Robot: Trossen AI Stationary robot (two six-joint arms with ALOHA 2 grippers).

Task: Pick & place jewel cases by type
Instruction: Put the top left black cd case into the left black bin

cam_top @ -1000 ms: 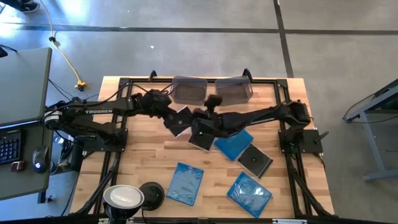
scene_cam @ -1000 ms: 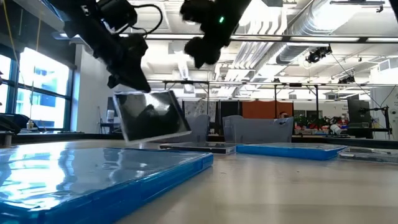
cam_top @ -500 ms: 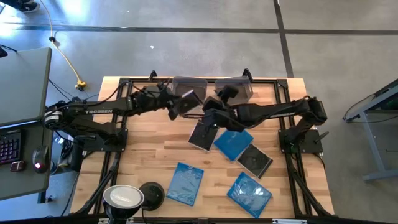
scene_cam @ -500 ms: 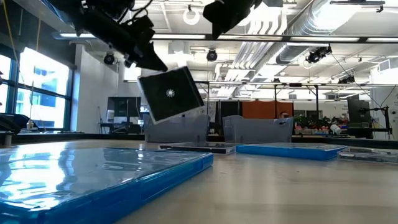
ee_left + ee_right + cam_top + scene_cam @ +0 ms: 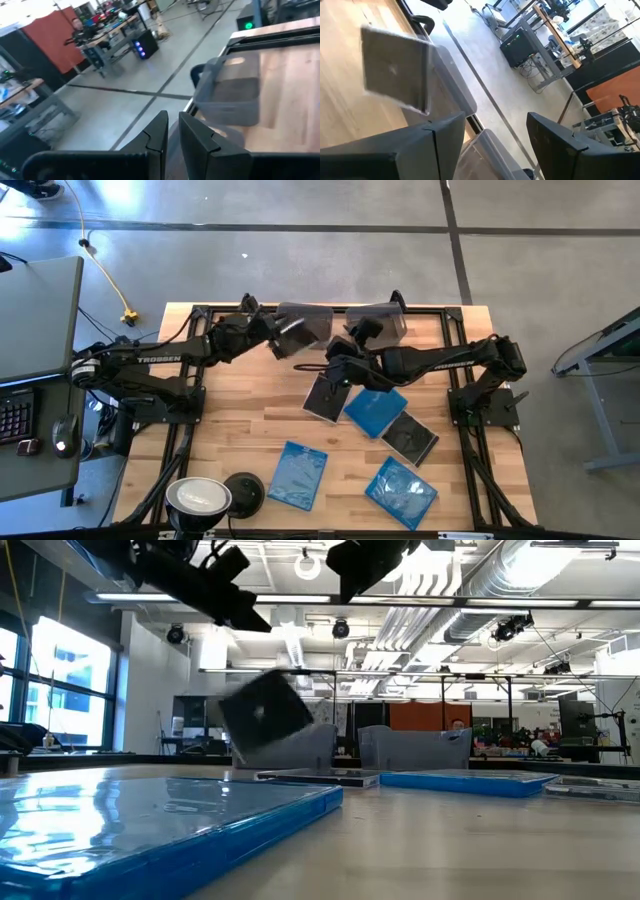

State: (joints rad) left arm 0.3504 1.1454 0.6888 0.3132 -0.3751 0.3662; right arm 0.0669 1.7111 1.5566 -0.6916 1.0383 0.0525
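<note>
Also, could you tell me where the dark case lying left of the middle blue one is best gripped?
Probably its left edge, from above: the dark case lies flat, the blue case crowds its right side, and the right gripper hovers close.

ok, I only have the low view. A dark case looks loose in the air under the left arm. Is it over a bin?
Observer: The high view puts that dark case at the near corner of the left bin, just off the left tool. I can't tell if it clears the wall.
Operator: Right arm carrying anything?
Observer: No. The right wrist view shows the right tool open and empty, pointed at the bins.
Operator: What's left on the table?
Observer: High view: two more dark cases, the second farther right, and three blue cases, two of them near the front edge.
</note>
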